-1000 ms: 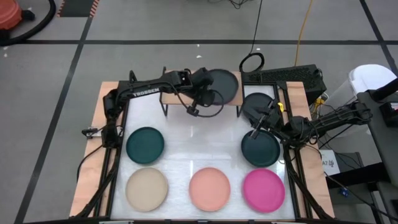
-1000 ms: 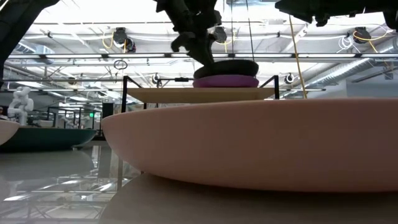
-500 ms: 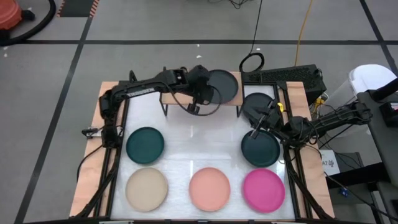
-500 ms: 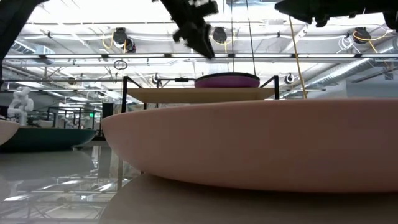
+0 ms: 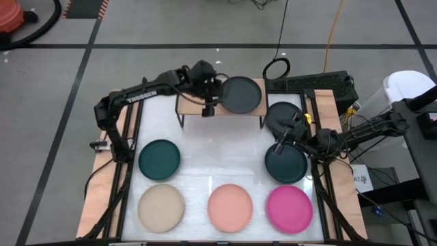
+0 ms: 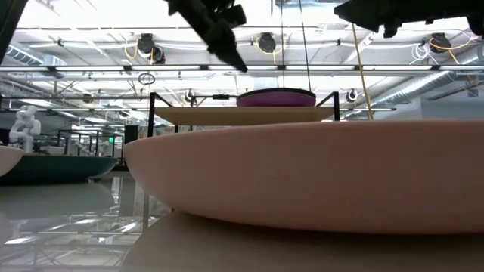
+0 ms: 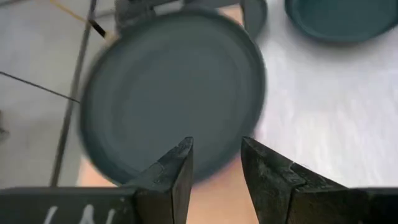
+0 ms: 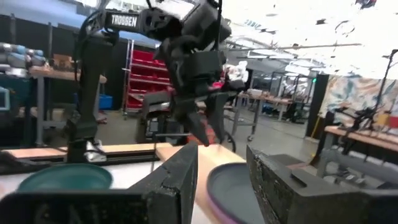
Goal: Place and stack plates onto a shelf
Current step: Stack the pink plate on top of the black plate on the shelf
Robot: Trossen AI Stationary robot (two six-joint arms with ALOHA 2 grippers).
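High view is showing a dark grey plate (image 5: 241, 95) sitting on the shelf (image 5: 188, 106), toward the shelf's right end, and the low view is showing a purple plate (image 6: 276, 97) under it, so the two are forming a stack there, probably to leave the shelf's other half free for a second pile. Hanging just beside that stack, over the bare part of the board, is the left gripper (image 5: 207, 104); in the left wrist view its fingers (image 7: 176, 168) are standing apart with nothing between them, and the grey plate is lying free below and beyond them. That reads as a plate set down and let go, with the arm now clear of it.

Off the shelf, six plates are waiting on the table (image 5: 218, 160). A second dark grey plate (image 5: 281, 115) is lying near the shelf's right end, and a dark teal plate (image 5: 285, 164) is lying just in front of it. The right gripper (image 5: 281, 140) is hovering between those two, its fingers spread and empty in the right wrist view, likely placed there to take one of them next. Another dark teal plate (image 5: 159, 158) is resting on the left side, and along the near edge the beige plate (image 5: 161, 208), salmon pink plate (image 5: 230, 207) and magenta plate (image 5: 289, 208) are lying in a row, each apart from its neighbours, which should leave room for fingers to reach a rim.
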